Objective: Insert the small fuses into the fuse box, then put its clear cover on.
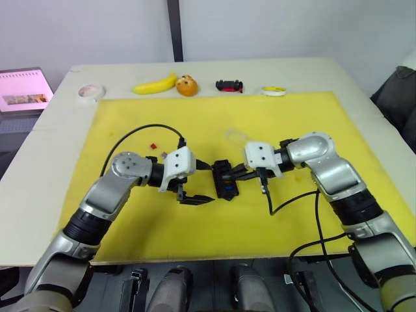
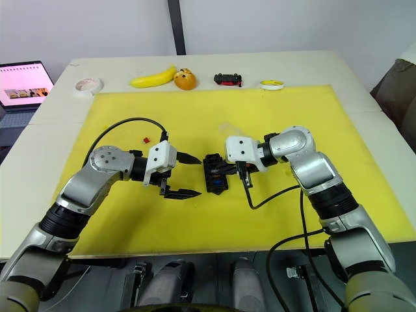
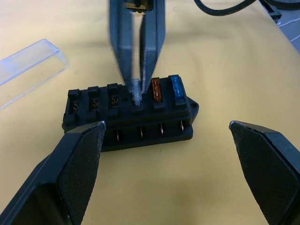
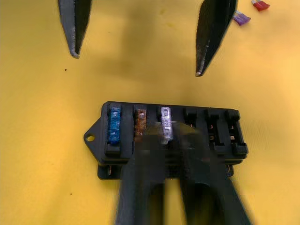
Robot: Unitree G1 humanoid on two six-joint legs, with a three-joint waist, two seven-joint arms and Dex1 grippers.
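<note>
Left gripper [image 1: 203, 182] sits nearest, jaws spread wide, just short of the fuse box [image 1: 225, 181] on the yellow mat [image 1: 195, 240]. Right gripper [image 3: 137, 86] pinches a grey fuse [image 4: 166, 129] into a slot beside the brown fuse [image 4: 139, 123] and blue fuse [image 4: 114, 125]. Clear cover [image 3: 29, 62] lies behind the box.
</note>
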